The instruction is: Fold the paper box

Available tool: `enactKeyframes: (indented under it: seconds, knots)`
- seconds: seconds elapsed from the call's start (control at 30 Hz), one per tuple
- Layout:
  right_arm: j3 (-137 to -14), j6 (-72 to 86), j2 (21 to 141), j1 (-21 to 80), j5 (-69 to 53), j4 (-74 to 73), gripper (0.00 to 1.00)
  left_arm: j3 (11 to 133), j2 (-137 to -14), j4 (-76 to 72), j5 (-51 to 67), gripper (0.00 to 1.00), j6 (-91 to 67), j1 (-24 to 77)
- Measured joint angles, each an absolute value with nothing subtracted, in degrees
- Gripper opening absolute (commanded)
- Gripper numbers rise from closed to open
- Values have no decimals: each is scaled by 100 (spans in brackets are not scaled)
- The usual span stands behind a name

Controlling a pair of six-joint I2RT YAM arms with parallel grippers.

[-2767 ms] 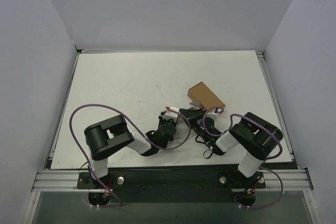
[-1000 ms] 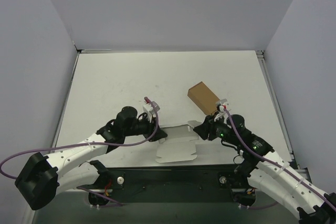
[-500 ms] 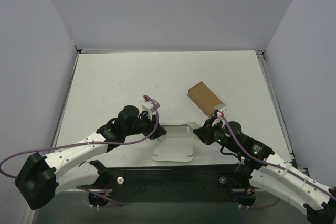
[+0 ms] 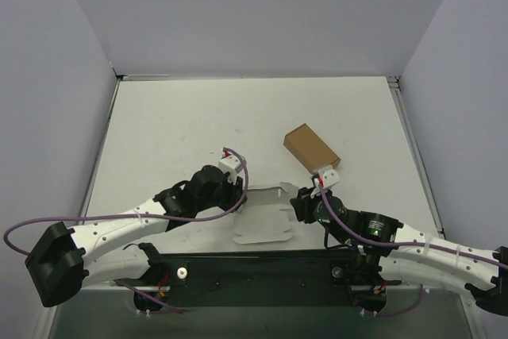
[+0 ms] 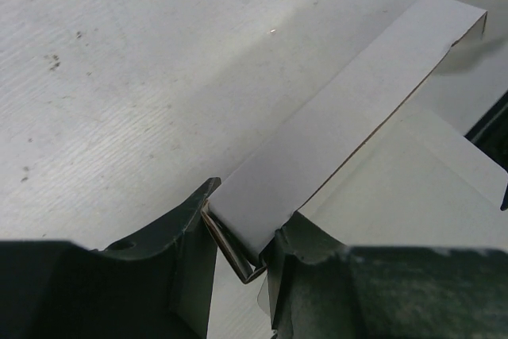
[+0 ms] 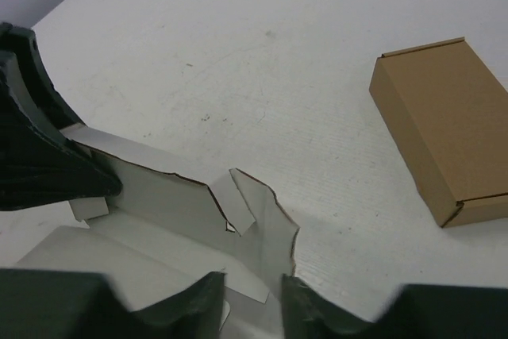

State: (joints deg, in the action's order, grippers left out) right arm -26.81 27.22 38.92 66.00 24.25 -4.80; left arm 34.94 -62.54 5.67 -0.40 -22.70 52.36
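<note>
Left gripper (image 5: 242,232): clamped on raised left flap of paper box (image 4: 266,226). Right gripper (image 6: 252,285): jaws narrow, right flap between them; hold cannot be told. Paper box lies near-centre on table (image 4: 175,125), between both arms. Brown box (image 4: 311,148): further back, right, apart.

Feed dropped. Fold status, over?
Left end effector clamped on paper box flap. Right end effector at its edge, grip unclear. Brown box apart, not in the way.

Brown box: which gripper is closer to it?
Right. The right gripper is just near-side of the brown box, at the paper box; the left gripper is farther left, across the paper box.
</note>
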Motion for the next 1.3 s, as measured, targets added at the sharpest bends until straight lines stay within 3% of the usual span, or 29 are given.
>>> enactKeyframes:
  seconds: [0.07, 0.17, 0.37, 0.8, 1.0, 1.3]
  knots:
    - [-2759, 2626, 3826, 6613, 2508, -574, 58, 3409, -6248, 681, -220, 0, -2143, 5168]
    - [-2917, 2237, 3548, 6611, 2434, -742, 62, 3269, -6235, 827, -102, 0, -1944, 5127]
    - [-3546, 1308, 3304, 6613, 1737, -1249, 63, 3221, -6149, 882, 384, 0, -1839, 5129]
    - [-3997, 16, 5162, 7133, 655, -1107, 61, 3229, -6147, 1114, 1256, 0, -1872, 5129]
    - [-4045, -364, 5680, 7277, 674, -869, 50, 3264, -6097, 1251, 1540, 0, -1885, 5129]
    - [-4088, -843, 6014, 7317, 893, -705, 24, 3391, -5887, 1374, 1844, 0, -1874, 5129]
